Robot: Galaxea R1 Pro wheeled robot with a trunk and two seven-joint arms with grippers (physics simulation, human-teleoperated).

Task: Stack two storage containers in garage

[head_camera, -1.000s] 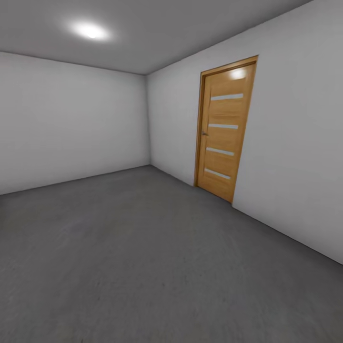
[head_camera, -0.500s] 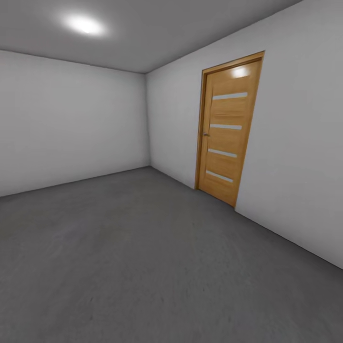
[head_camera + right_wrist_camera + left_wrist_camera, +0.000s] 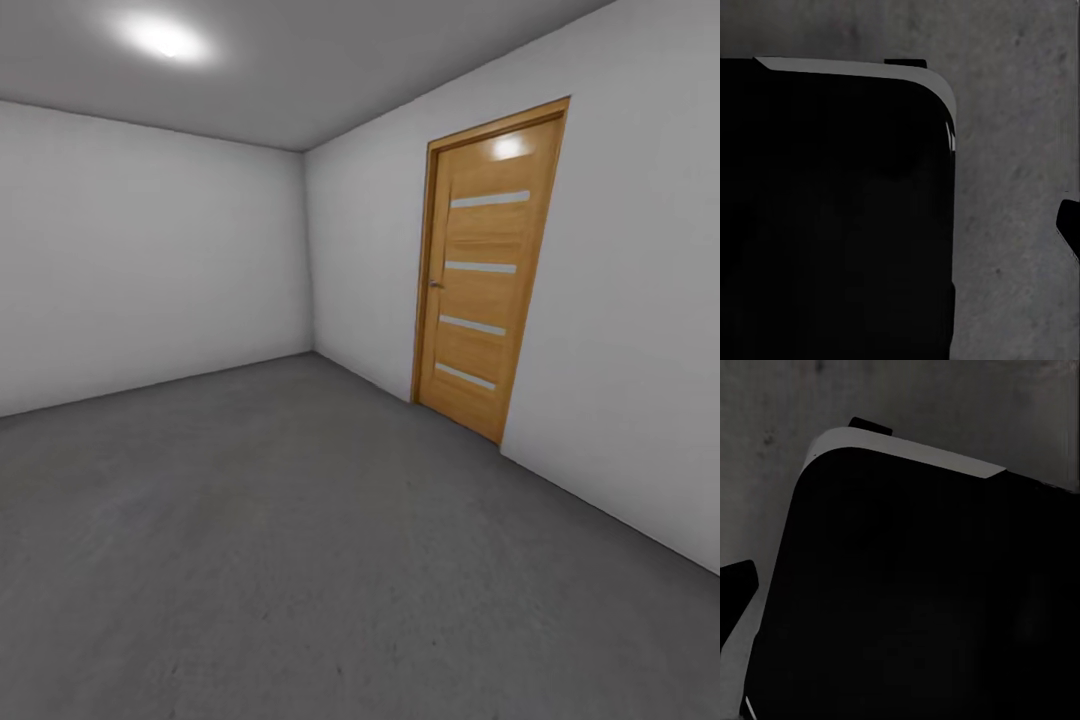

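Head: wooden door; wrists: black robot base, floor

Dark grey matte floor is spreading wall to wall, meeting white walls at 9 through 3 o'clock. A wooden door's foot is reaching it right of centre.

Left wrist: my camera looks down on my black base, rounded corner, pale rim.
Right wrist: same black base under me.
Fingers: cannot tell.
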